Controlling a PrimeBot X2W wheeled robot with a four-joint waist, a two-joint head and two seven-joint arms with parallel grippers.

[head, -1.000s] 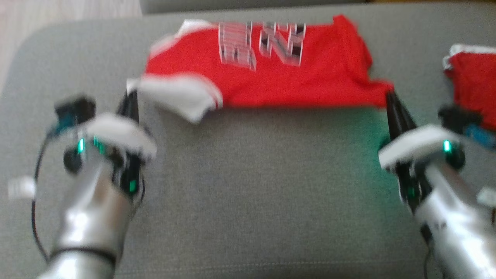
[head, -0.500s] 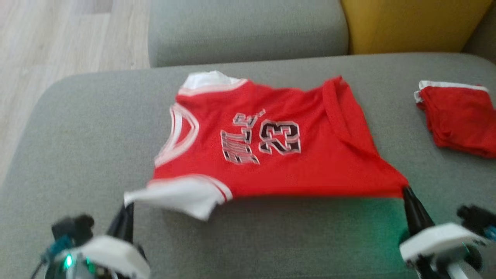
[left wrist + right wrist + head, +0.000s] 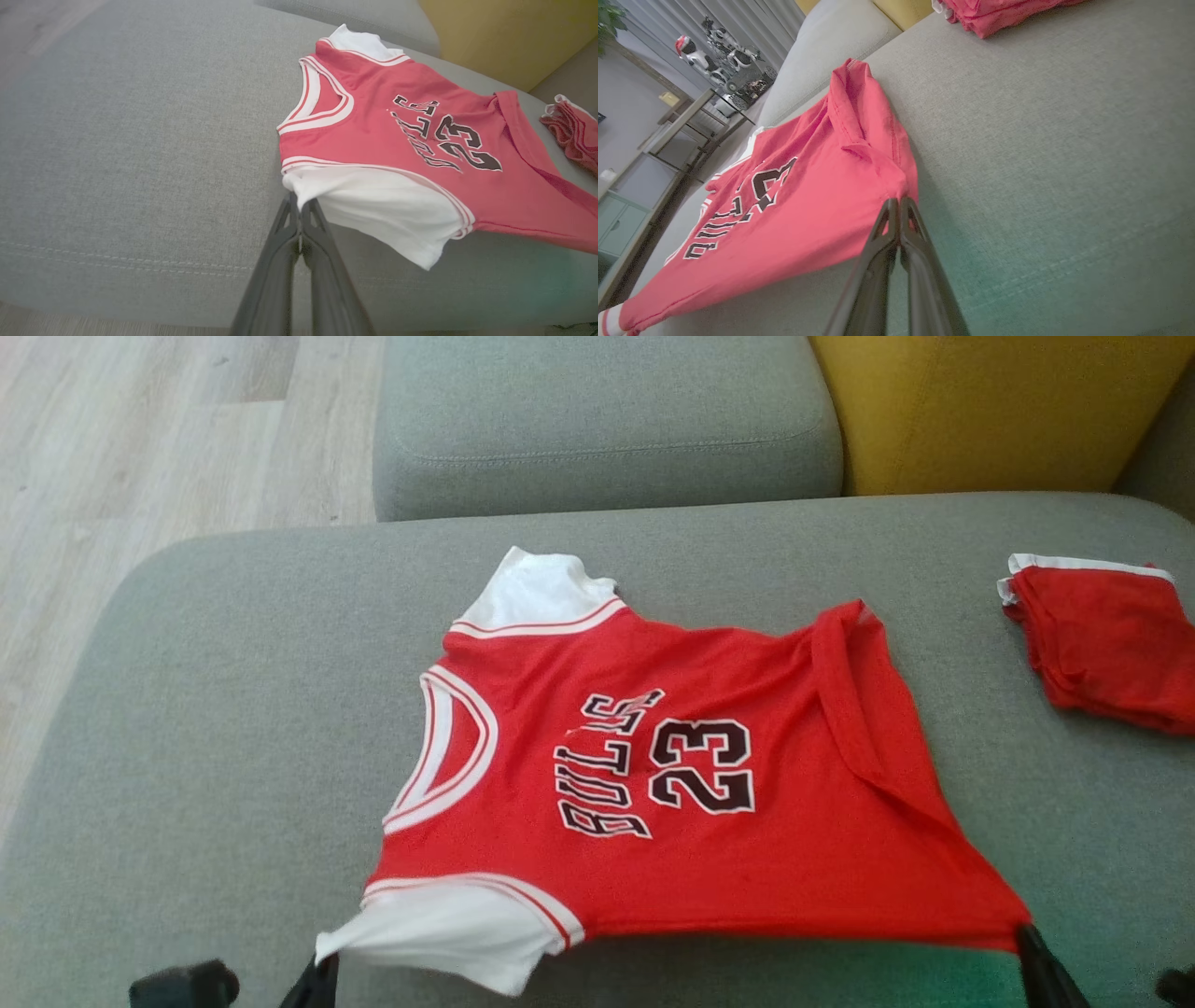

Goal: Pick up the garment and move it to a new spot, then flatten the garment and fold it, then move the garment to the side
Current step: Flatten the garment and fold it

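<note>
Nearest the robot, at the front edge of the grey sofa seat (image 3: 233, 709), both claws are clamped shut on the garment. The left claw (image 3: 299, 207) pinches the tip of the white sleeve (image 3: 373, 205), and the right claw (image 3: 899, 205) pinches the near hem corner (image 3: 896, 186). Between them the near edge of the red jersey (image 3: 653, 821) is stretched taut and raised just off the seat, with shadow beneath it. Farther in, the jersey lies on the middle of the seat, print side up with the number 23 showing, neck opening toward the seat's left edge and hem toward its right. Along the hem a strip of cloth (image 3: 859, 709) is folded over on itself, so the jersey is spread but not fully flat. By the look of it, the work is in the placing and flattening stage; no fold has been made, and moving it aside is left too. Near the seat's right edge, well apart, sits 1 folded red piece (image 3: 1102, 644). Beyond the far edge stand a grey back cushion (image 3: 607, 420) and a yellow one (image 3: 999, 401).
</note>
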